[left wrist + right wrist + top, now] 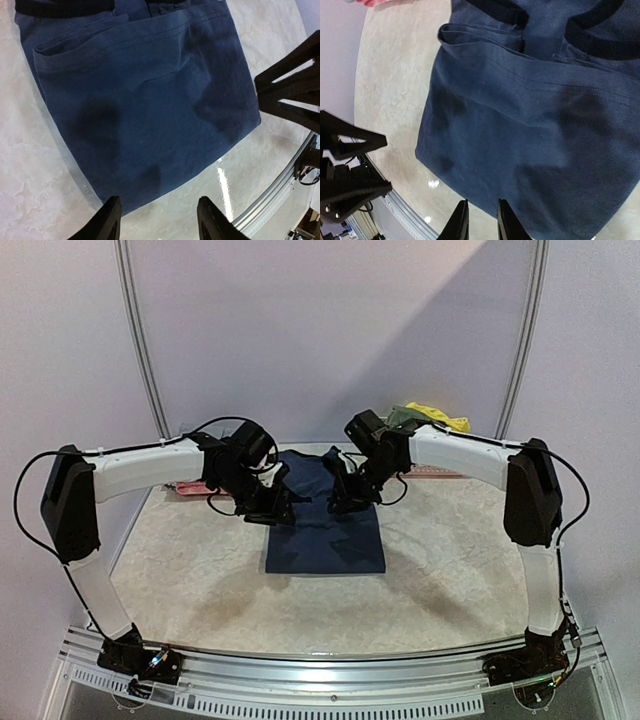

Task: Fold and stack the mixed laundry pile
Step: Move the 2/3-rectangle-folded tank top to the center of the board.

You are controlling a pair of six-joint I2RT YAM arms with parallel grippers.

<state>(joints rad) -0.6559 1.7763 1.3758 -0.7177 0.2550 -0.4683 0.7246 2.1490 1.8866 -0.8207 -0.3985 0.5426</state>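
Navy top point(325, 530) lies folded flat mid-table, both grippers hovering above it.
Top view: left gripper point(272, 508) and right gripper point(348, 495) sit close together and could collide. Left wrist: jaws half open, empty, over soft matte knit. Right wrist: jaws nearly shut, empty; a dragging finger could undo the limp, stitched fold.

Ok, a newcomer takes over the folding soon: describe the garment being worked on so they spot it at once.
On the pale marbled table, look at the middle, between the left gripper and the right gripper. There the navy top lies flat, a rough rectangle. It is the only dark blue piece; the yellow piece sits bunched at the far right corner.
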